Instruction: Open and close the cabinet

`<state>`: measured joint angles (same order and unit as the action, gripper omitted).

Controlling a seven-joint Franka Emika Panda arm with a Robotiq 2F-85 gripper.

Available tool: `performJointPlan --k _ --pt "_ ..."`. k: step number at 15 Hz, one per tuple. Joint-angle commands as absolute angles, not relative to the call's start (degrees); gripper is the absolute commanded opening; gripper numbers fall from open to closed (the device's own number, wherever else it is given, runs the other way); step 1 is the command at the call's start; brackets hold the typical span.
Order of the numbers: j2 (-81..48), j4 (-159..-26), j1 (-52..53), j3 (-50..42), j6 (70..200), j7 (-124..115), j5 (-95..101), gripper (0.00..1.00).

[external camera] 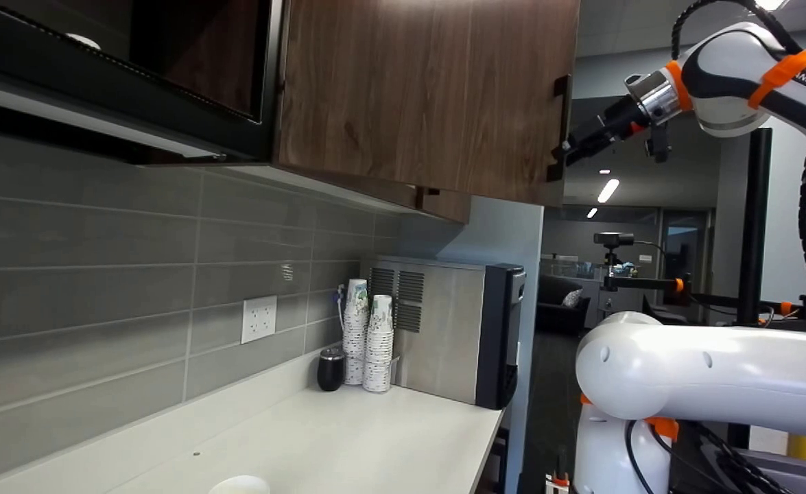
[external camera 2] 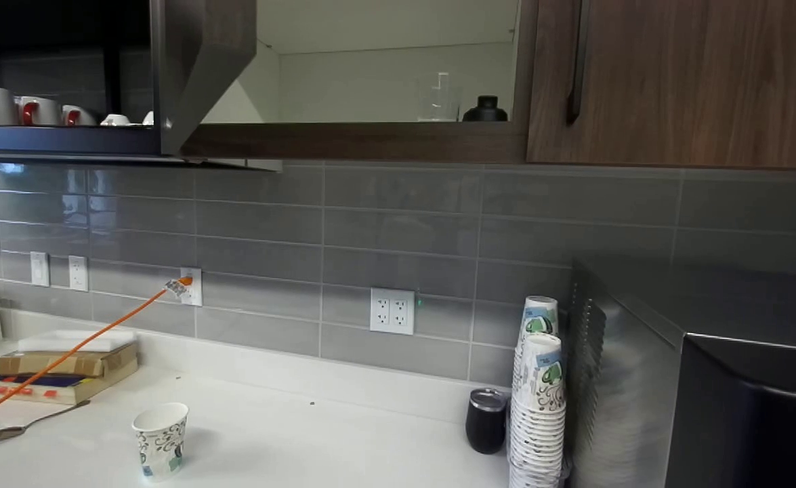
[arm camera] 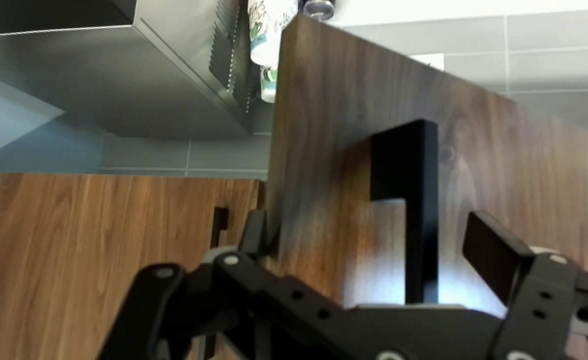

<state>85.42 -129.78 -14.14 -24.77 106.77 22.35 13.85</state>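
Note:
The cabinet's dark brown door (external camera: 430, 96) stands swung out from the wall in an exterior view. Another exterior view shows the cabinet's pale interior above its brown bottom frame (external camera 2: 357, 141), with a glass and a black bottle inside. The door also fills the right of the wrist view (arm camera: 344, 85), with its black handle (arm camera: 422, 210). My gripper (arm camera: 374, 240) is open. Its fingers are apart, with the handle between them and touching neither; the left finger is by the door's free edge. In an exterior view the gripper (external camera: 566, 152) is at the handle's lower end.
A neighbouring closed brown door (external camera 2: 682, 81) with its own handle adjoins the cabinet; it also shows in the wrist view (arm camera: 98, 250). A black-framed open shelf (external camera 2: 59, 141) holds mugs. Below are a steel machine (external camera: 437, 329), stacked paper cups (external camera: 377, 350) and a black tumbler (external camera: 330, 369).

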Motion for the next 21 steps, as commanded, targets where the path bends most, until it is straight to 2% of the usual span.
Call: performJointPlan --k 1,9,21 --pt "85.12 -132.4 -13.42 -22.23 115.6 14.2 15.28 1.0" --pt "76.04 -131.48 -13.04 -21.89 127.52 7.08 18.18 1.0" --pt "58.46 -124.67 -12.17 -21.57 135.32 6.63 15.26 1.0"
